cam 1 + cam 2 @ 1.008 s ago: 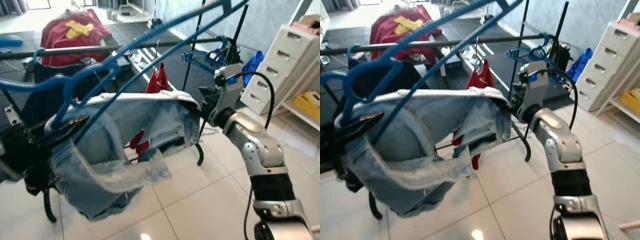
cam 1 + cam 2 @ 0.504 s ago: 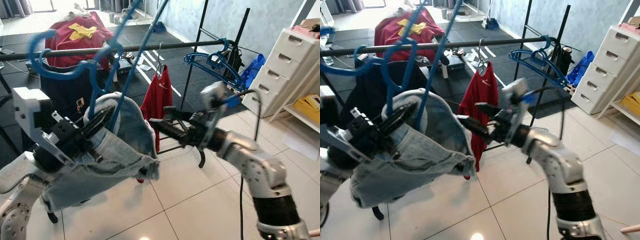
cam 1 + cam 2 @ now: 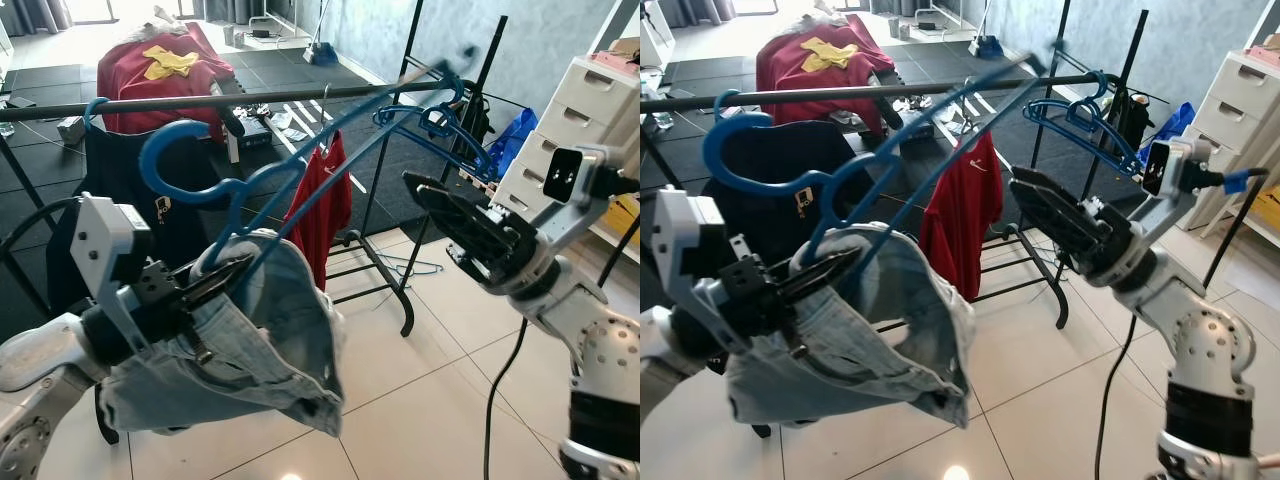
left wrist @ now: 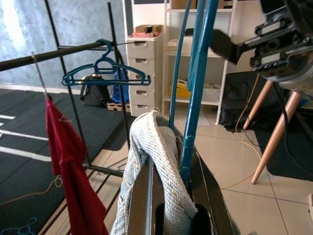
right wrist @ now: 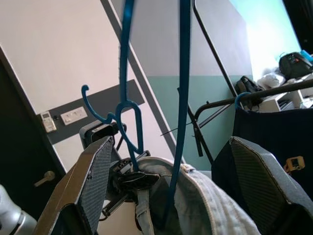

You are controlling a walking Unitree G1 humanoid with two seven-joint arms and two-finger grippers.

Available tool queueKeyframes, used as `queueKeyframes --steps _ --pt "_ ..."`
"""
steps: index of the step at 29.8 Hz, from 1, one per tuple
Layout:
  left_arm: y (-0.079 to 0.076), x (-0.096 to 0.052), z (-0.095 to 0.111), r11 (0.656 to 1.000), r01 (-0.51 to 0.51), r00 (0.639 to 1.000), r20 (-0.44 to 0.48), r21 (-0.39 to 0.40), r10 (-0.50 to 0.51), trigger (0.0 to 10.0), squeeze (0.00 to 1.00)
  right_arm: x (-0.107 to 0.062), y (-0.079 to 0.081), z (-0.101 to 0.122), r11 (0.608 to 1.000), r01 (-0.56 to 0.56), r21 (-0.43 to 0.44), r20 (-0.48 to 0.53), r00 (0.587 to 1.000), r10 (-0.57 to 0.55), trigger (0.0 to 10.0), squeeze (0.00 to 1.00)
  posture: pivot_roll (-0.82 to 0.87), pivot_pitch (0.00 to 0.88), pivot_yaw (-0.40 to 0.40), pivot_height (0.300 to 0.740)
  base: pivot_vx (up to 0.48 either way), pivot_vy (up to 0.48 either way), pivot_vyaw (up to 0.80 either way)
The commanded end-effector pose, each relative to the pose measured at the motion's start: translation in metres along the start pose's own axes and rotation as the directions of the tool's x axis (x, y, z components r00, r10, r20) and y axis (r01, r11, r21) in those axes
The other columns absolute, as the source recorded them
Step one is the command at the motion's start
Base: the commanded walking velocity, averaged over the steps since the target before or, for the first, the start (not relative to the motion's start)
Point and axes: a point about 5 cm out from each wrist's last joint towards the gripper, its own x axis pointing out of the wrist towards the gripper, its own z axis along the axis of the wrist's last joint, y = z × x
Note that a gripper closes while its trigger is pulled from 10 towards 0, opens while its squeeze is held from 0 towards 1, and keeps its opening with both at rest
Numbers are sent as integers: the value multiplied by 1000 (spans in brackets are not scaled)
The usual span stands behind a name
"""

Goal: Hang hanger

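Nearest the robot, low on its left side, the left gripper (image 3: 215, 283) has its two black fingers pinched on the bottom bar of a blue hanger (image 3: 265, 190) together with the waistband of the denim shorts (image 3: 255, 360) draped over that bar. The shorts hang slack below the gripper, above the white tiled floor (image 3: 400, 420). The hanger rises steeply from the grip, tilted toward the robot's right; its hook (image 3: 165, 160) curls in open air in front of the rail and is not on it.

On the robot's right, the right gripper (image 3: 465, 225) is raised at a similar height, apart from the hanger and the shorts, with its fingers spread wide and nothing between them. The right wrist view looks between those parted fingers (image 5: 93, 181) at the hanger and shorts.

Behind both grippers, a black clothes rail (image 3: 250, 97) runs horizontally. A dark navy garment (image 3: 110, 200) and a red shirt (image 3: 322, 205) hang from it, and empty blue hangers (image 3: 435, 125) cluster at its right end. Farther back stand a white drawer unit (image 3: 555, 120) on the right and a red cloth with yellow patches (image 3: 150, 60) on the left.
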Motion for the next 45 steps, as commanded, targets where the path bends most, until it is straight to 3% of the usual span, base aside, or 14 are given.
queueKeyframes --steps 1,5,16,17,27,38,45 --pt "-13 5 8 996 84 996 24 21 -84 10000 0 5 9 -14 996 -75 39 -78 994 77 10000 0 -34 84 -44 740 0 0 0" --pt "-25 7 13 982 188 981 41 12 -189 10000 0 5 5 -21 997 -45 58 -117 992 51 10000 0 -31 80 -44 740 0 0 0" --pt "-39 5 17 946 324 944 67 -22 -322 10000 0 7 7 -20 992 -77 103 -107 990 88 10000 0 -31 75 -44 740 0 0 0" --pt "-43 5 16 935 352 935 64 -35 -349 10000 0 9 10 -18 987 -115 116 -94 987 127 0 0 -32 74 -44 740 0 0 0" --pt "-50 9 8 917 391 920 40 -75 -389 10000 0 12 25 -14 957 -254 142 -98 958 269 0 0 -33 69 -42 740 0 0 0" --pt "-53 11 5 911 400 916 27 -101 -399 10000 0 14 26 -13 957 -256 138 -102 957 271 0 0 -32 74 -39 740 0 0 0" --pt "-50 15 1 928 364 931 0 -86 -365 10000 0 17 22 -11 968 -227 105 -75 969 235 0 0 -32 77 -39 740 0 0 0"
